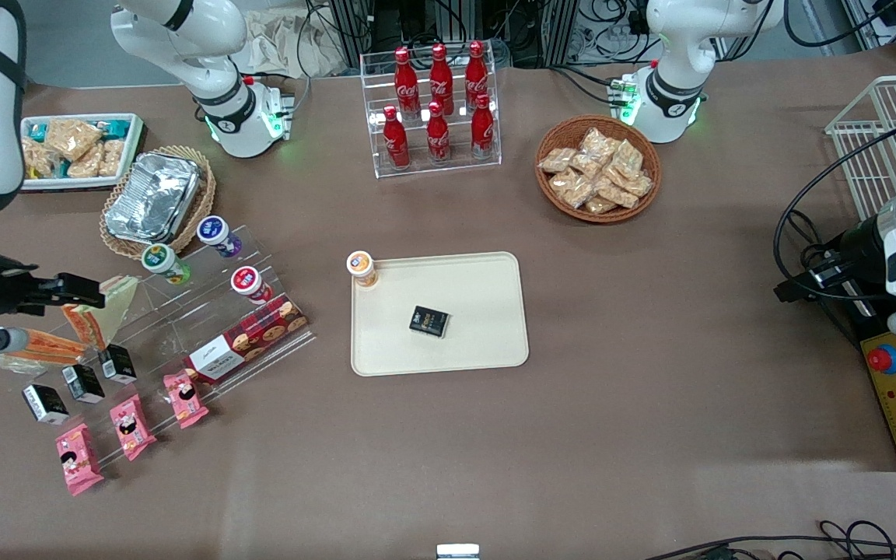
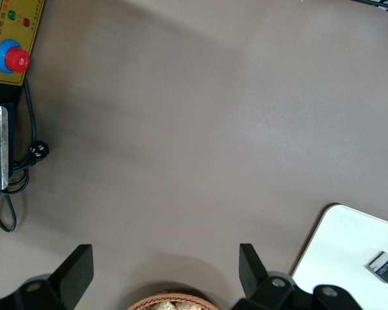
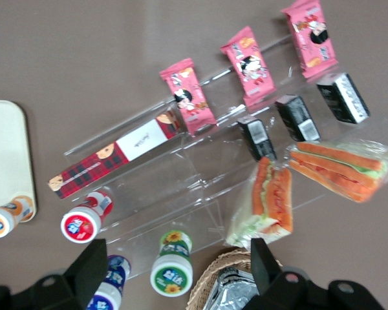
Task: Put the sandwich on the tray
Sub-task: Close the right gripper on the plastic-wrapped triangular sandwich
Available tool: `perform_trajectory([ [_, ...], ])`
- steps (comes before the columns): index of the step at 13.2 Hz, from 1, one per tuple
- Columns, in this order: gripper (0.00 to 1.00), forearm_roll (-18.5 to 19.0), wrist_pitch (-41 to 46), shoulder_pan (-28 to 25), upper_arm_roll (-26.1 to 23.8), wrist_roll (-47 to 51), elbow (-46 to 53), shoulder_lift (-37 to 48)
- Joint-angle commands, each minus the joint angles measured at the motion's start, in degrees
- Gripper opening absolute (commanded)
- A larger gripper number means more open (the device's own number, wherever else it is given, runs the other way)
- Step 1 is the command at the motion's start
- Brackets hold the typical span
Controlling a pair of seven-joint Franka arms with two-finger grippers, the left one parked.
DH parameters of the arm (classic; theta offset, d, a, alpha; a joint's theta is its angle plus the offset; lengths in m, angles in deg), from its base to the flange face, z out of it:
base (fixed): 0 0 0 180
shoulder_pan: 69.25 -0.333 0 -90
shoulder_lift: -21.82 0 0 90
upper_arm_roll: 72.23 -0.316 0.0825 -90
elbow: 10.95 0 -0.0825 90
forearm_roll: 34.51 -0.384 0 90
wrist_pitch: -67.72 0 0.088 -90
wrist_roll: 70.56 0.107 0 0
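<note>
Two wrapped wedge sandwiches sit at the working arm's end of the table. The sandwich (image 1: 110, 305) (image 3: 269, 201) stands on edge against the clear acrylic stand (image 1: 183, 319). A near-identical one (image 1: 40, 348) (image 3: 341, 169) lies flat beside it, nearer the table's end. My gripper (image 1: 63, 317) (image 3: 178, 252) hovers high over this spot, open, with nothing between its fingers. In the right wrist view its fingers straddle a green-lidded bottle (image 3: 171, 265). The cream tray (image 1: 479, 342) (image 3: 3, 155) lies mid-table. It holds a small black pack (image 1: 428, 321) and an orange-lidded bottle (image 1: 361, 268).
The stand carries lidded bottles (image 1: 250, 284), a red biscuit box (image 1: 250, 336), black packs (image 1: 82, 383) and pink snack packs (image 1: 133, 426). A foil pan in a wicker basket (image 1: 154, 198) sits beside it. Farther back are a cola rack (image 1: 436, 109) and a snack basket (image 1: 597, 169).
</note>
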Motion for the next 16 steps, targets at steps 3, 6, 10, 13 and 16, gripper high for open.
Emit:
perform_trajectory([
  [3, 0.99, -0.04, 0.26, 0.15, 6.04, 11.77, 0.46, -1.2],
  [6, 0.98, 0.49, -0.44, 0.15, 8.77, 23.93, 0.55, -2.6],
  [10, 0.98, -2.59, -6.59, 0.58, 11.5, 34.81, 0.55, -4.89],
  [13, 0.98, -2.77, -9.05, 1.81, 11.68, 39.83, 0.55, -6.91],
  [16, 0.98, -3.9, -12.05, 5.06, 11.59, 46.78, 0.55, -9.28],
])
